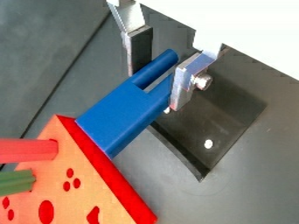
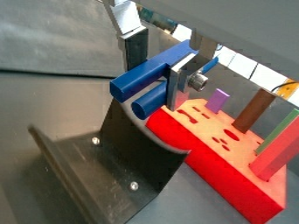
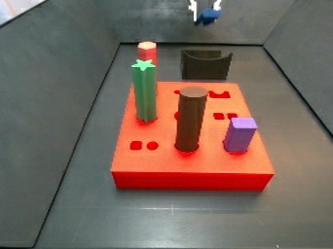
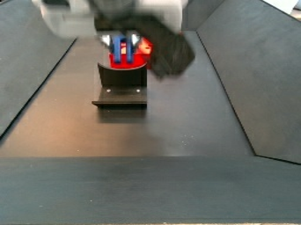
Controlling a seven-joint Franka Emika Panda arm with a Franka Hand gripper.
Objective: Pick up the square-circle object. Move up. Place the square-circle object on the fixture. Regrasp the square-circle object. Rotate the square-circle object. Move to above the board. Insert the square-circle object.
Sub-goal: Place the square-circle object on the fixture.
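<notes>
My gripper (image 1: 163, 66) is shut on the square-circle object (image 1: 126, 112), a bright blue boxy piece whose two prongs sit between the silver fingers (image 1: 187, 80). In a wrist view the blue piece (image 2: 149, 77) is tilted, held in the air over the dark fixture (image 2: 107, 166) and beside the red board (image 2: 222, 157). From a side view the gripper (image 3: 205, 10) hangs high at the back, above the fixture (image 3: 205, 64), which stands behind the board (image 3: 196, 156). In a side view the blue piece (image 4: 123, 48) shows under the blurred gripper (image 4: 123, 25), above the fixture (image 4: 121, 90).
On the board stand a green star-topped post (image 3: 144, 92), a red peg (image 3: 147, 49), a tall dark brown cylinder (image 3: 192, 119) and a purple block (image 3: 240, 134). Dark sloping walls (image 3: 65, 88) enclose the floor on both sides.
</notes>
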